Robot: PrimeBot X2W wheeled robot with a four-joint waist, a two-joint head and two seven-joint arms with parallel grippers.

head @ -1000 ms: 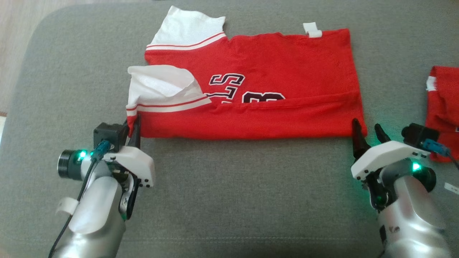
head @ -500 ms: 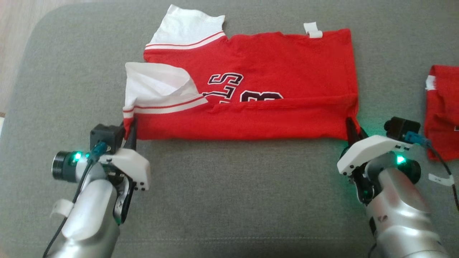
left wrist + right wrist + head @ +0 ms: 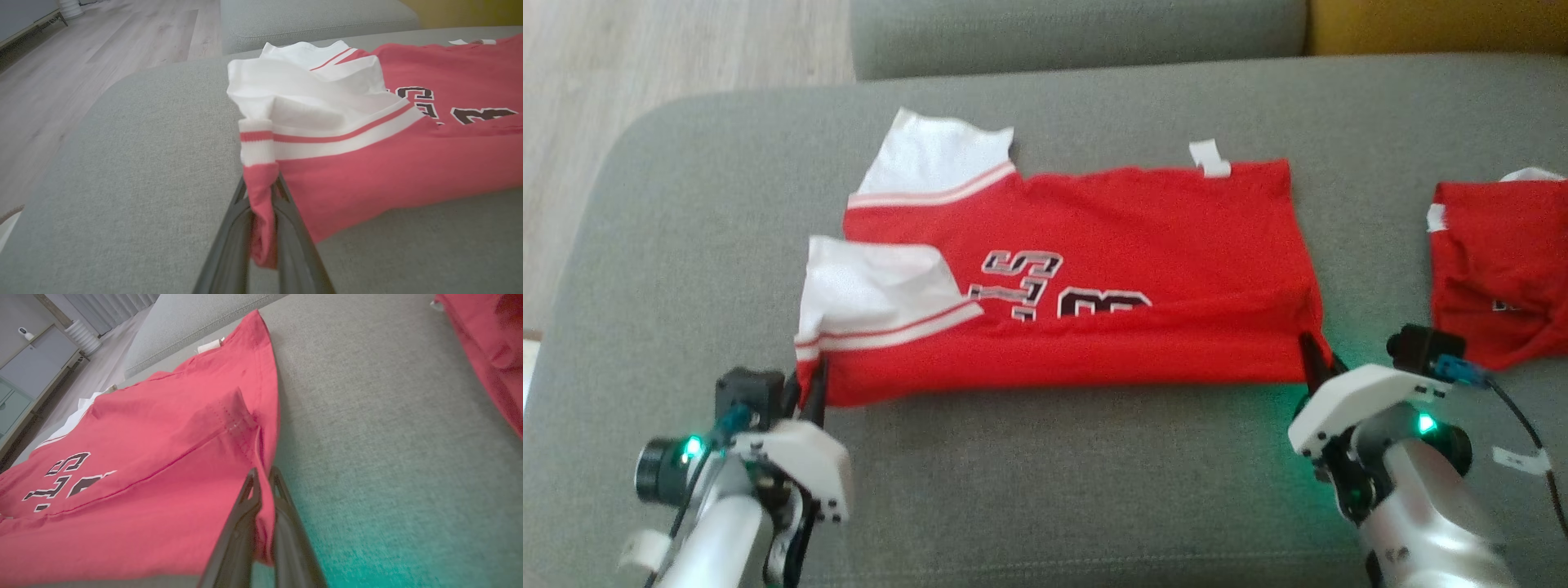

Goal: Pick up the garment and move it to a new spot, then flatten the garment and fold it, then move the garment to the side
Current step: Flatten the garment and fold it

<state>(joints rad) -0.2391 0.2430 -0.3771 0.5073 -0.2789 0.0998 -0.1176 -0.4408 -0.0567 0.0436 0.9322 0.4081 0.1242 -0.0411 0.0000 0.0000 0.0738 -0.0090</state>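
Left fingers (image 3: 818, 394) and right fingers (image 3: 1312, 361) pinch garment (image 3: 1143, 237) corners

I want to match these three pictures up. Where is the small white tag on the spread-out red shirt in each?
Head view: the white tag sits upper middle, on the far edge of the red shirt.
Left wrist view: the tag, top right corner.
Right wrist view: the tag, upper left of centre.
Shared landmark: the black lettering on the shirt.
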